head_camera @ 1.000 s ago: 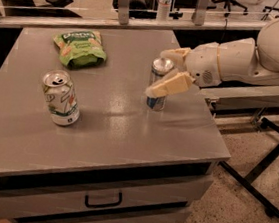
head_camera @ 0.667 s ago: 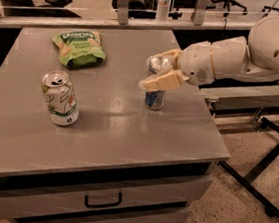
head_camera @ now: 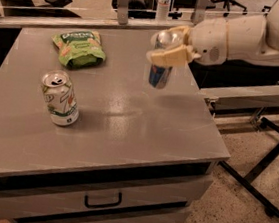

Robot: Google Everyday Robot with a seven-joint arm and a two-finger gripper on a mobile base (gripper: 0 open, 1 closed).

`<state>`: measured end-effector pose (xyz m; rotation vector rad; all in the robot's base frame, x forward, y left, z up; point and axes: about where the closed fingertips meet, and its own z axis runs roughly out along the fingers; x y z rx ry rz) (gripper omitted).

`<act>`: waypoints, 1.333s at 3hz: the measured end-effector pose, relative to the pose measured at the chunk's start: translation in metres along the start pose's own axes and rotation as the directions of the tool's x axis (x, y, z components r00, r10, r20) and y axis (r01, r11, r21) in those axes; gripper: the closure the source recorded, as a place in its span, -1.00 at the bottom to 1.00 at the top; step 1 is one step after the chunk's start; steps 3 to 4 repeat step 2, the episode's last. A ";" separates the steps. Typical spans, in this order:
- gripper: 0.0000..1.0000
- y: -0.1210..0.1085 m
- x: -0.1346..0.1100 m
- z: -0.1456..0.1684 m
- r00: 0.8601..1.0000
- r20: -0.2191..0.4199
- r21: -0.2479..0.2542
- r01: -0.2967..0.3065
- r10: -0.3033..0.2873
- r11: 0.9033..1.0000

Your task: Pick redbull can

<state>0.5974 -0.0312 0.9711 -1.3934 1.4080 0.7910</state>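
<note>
Redbull can [head_camera: 159, 76]: lifted since the earlier frame, its base now apparently clear of the grey table [head_camera: 127, 132], above the table's right rear part. Gripper [head_camera: 168, 54]: risen with it, fingers clamped around the can's upper half. White-and-green soda can [head_camera: 60, 99] at table left-front and green snack bag [head_camera: 78, 48] at table left-rear: unmoved; pick judged essentially made, if the hold lasts.

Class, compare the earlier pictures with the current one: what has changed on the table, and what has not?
The pincer, clamped on the redbull can, has lifted it up off the table. The white-and-green can and green snack bag stayed put.
</note>
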 end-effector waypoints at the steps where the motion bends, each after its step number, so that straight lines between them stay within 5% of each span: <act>1: 1.00 -0.011 -0.023 -0.013 0.999 0.026 0.035 0.036 -0.036 0.999; 4: 1.00 -0.009 -0.019 -0.009 0.999 0.022 0.026 0.030 -0.030 0.999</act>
